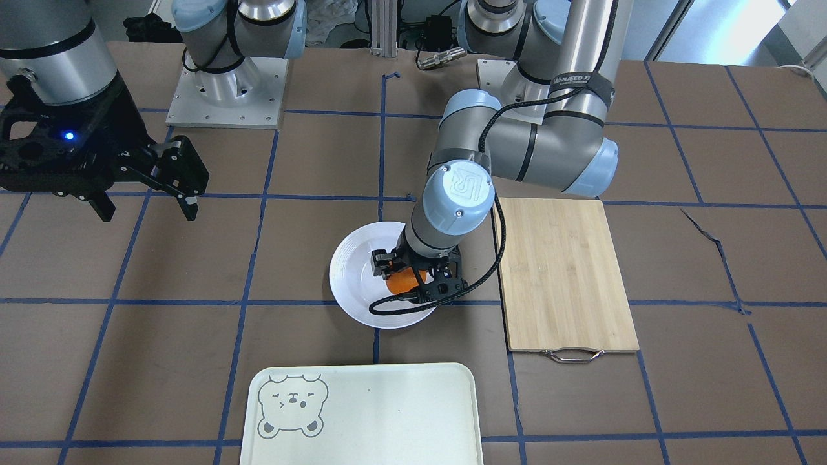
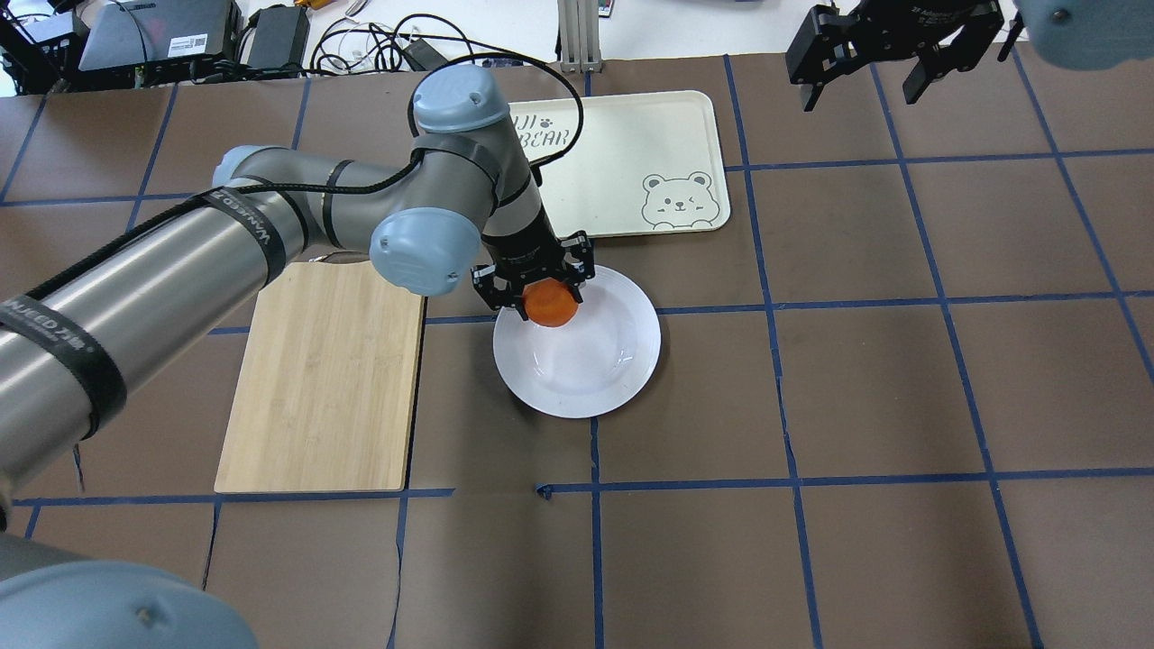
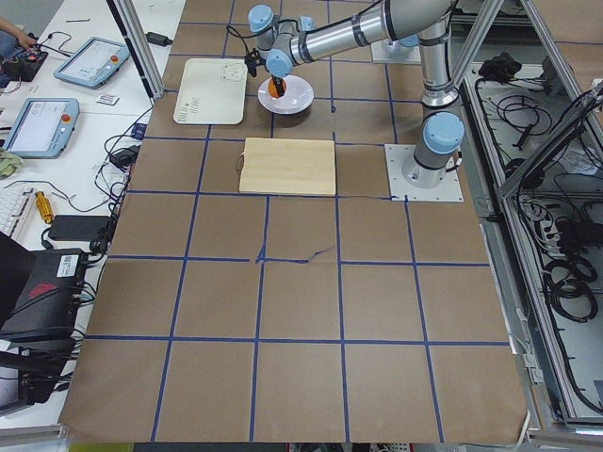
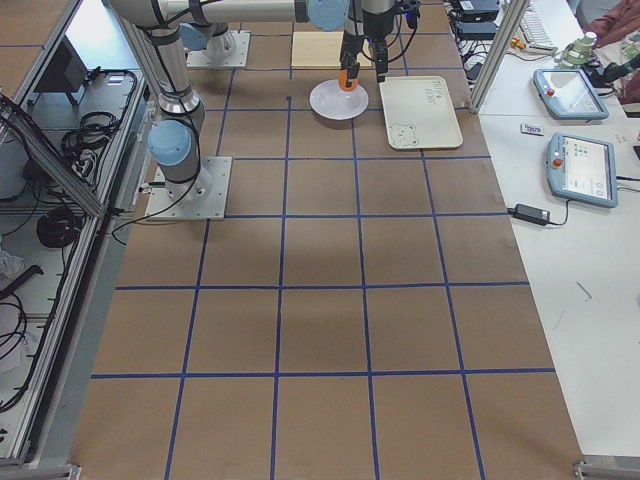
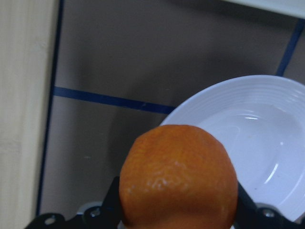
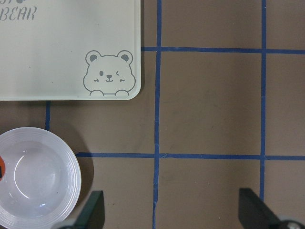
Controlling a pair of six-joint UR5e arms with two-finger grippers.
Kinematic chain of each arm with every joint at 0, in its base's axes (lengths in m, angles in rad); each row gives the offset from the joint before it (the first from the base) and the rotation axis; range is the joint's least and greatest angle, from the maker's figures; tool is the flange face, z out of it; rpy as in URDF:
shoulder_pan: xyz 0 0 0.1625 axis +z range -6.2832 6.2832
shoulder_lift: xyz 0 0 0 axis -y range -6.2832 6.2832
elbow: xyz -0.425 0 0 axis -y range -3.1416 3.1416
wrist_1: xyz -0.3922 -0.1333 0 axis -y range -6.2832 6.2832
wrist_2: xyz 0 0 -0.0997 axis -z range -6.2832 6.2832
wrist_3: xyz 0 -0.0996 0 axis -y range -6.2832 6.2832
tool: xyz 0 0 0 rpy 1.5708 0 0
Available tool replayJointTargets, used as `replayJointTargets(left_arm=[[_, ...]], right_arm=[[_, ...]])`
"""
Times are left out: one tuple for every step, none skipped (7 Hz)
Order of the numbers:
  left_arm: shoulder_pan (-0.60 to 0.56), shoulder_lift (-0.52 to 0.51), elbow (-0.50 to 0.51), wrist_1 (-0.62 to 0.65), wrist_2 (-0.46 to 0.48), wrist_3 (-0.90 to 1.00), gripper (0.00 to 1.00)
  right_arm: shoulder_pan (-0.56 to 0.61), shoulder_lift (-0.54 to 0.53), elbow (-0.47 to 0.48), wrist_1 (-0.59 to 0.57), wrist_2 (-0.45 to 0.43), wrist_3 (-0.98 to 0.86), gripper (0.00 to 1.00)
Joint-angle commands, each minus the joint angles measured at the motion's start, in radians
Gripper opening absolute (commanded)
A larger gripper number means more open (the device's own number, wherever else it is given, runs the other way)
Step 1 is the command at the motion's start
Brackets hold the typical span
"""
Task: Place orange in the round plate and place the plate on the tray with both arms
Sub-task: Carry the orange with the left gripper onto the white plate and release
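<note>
Overhead view, left to right: bamboo cutting board (image 2: 325,379) lies mid-left. Left gripper (image 2: 541,296) is at frame centre, pointing down, jaws clamped on the orange (image 2: 552,305). The fruit is pinched between the fingers and bulges out past the tips. Orange hangs over the upper-left rim of the round plate (image 2: 599,370), not over its sunken centre; can't tell if it touches the plate. Tray (image 2: 631,144) is just above the plate in frame, near but apart, bear face at its lower-right corner. Right gripper (image 2: 861,95) sits upper right, raised off the table, jaws spread wide
</note>
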Motion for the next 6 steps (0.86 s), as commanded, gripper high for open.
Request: replayJointTargets(left_arm=[[-0.022, -0.027, -0.017, -0.006, 0.005, -0.001, 0.99], [-0.028, -0.02, -0.037, 0.009, 0.008, -0.01, 1.0], [-0.02, 0.014, -0.029, 0.009, 0.011, -0.013, 1.0], [-0.009, 0.049, 0.007, -0.012, 0.021, -0.027, 1.0], [0.045, 0.081, 0.074, -0.1, 0.092, -0.021, 1.0], [0.097, 0.121, 0.136, -0.207, 0.106, -0.003, 1.0]], right_arm=[[0.027, 0.004, -0.054, -0.001, 0.016, 0.017, 1.0], [0.029, 0.032, -0.074, 0.0, 0.022, 0.019, 1.0], [0.029, 0.072, -0.067, 0.07, 0.024, 0.022, 1.0], [0.03, 0.107, -0.062, 0.092, 0.04, 0.075, 1.0], [0.024, 0.118, -0.059, 0.091, 0.098, 0.1, 1.0], [0.024, 0.145, -0.057, 0.085, 0.152, 0.098, 1.0]])
